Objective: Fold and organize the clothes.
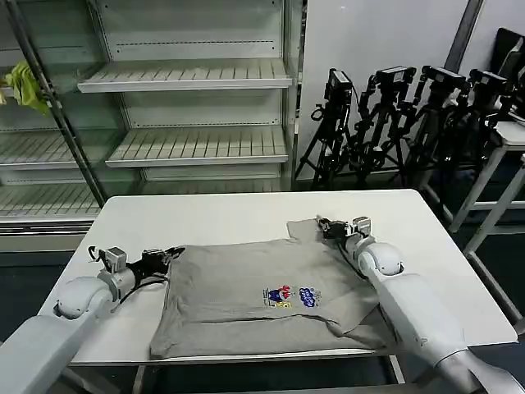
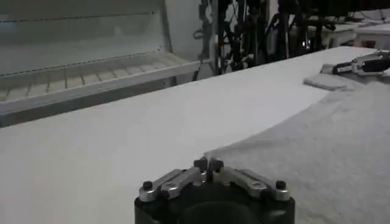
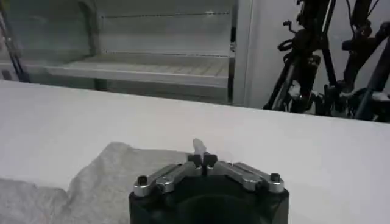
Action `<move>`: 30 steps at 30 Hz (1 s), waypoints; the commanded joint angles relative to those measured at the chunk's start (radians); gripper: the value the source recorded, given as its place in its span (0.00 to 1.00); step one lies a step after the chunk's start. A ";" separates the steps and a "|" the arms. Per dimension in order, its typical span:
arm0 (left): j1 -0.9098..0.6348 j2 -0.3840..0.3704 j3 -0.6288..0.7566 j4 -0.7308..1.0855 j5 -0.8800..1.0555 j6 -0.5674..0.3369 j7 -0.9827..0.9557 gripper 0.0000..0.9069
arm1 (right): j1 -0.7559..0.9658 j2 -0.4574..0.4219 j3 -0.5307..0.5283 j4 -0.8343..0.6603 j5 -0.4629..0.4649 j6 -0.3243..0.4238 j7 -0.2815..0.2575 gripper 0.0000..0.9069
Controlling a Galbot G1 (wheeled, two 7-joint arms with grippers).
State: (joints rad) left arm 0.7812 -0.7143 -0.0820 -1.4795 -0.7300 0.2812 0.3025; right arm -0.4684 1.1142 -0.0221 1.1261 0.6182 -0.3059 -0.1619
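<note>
Along the shirt's far edge, keep both closed grippers, left [image 1: 168,257] and right [image 1: 326,226], pinching the shirt [image 1: 262,295] evenly.

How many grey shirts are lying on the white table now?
1. The grey shirt lies spread on the white table, between the left gripper at its far-left corner and the right gripper at its far-right corner. Nothing suggests another beneath it.

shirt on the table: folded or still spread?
Partly folded. The grey shirt lies print-up with its sides doubled inward; the left gripper and right gripper, both shut, pinch its far corners.
</note>
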 commanded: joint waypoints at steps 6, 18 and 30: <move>0.095 0.045 -0.080 -0.130 -0.025 0.006 -0.006 0.07 | -0.055 -0.063 0.082 0.221 0.071 -0.009 0.026 0.00; 0.242 0.097 -0.212 -0.279 -0.046 0.015 -0.011 0.07 | -0.176 -0.181 0.157 0.428 0.146 -0.023 0.056 0.00; 0.500 0.135 -0.426 -0.461 -0.061 0.021 -0.012 0.07 | -0.459 -0.315 0.262 0.720 0.161 -0.019 0.054 0.00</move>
State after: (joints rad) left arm 1.0727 -0.5994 -0.3416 -1.7921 -0.7863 0.3009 0.2897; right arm -0.7446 0.8861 0.1788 1.6370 0.7610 -0.3265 -0.1098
